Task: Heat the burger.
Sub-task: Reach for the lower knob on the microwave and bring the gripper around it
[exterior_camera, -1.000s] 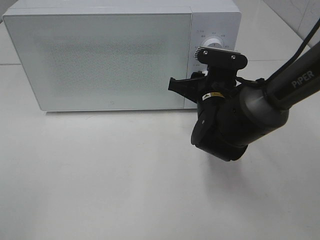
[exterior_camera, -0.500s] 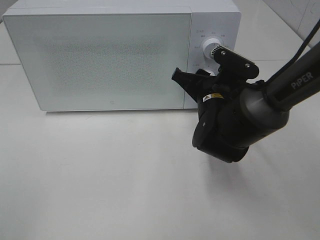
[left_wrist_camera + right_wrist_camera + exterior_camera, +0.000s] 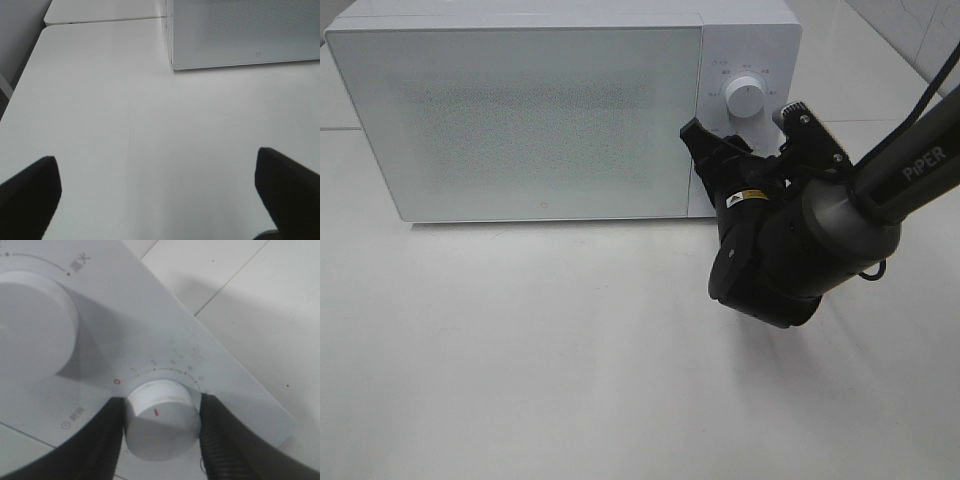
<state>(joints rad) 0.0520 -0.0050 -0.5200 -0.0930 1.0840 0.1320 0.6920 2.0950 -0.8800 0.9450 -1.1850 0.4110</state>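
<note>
Right tool (image 3: 161, 426): clamped on the lower knob (image 3: 160, 422) of the microwave (image 3: 570, 8). Presses one dark ribbed finger (image 3: 102, 440) against each side of the white knob, with no gap visible at either contact. Reaches in from the right side of the exterior view, with the black wrist housing in front of the control panel (image 3: 765, 45) and hiding the lower knob there.

Lower knob: round, white, with a short red mark (image 3: 156, 412) on its face. Sits just under an arc of printed numerals that begins at a red zero (image 3: 117, 381). Exact setting not readable.

Upper knob (image 3: 747, 98): round, white, touched by neither tool. Sits above the gripped knob on the same panel, ringed by small printed labels too fine to read.

Microwave: white, standing at the back of the table (image 3: 520, 360). Door (image 3: 520, 120) shut, frosted grey, nothing discernible behind it. Control panel to the right of the door.

Left tool (image 3: 160, 200): jaws wide apart, holding nothing. Hangs over plain white table surface, well apart from the microwave, whose lower front corner shows in the left wrist view.

Burger: in none of the views; position cannot be told.
</note>
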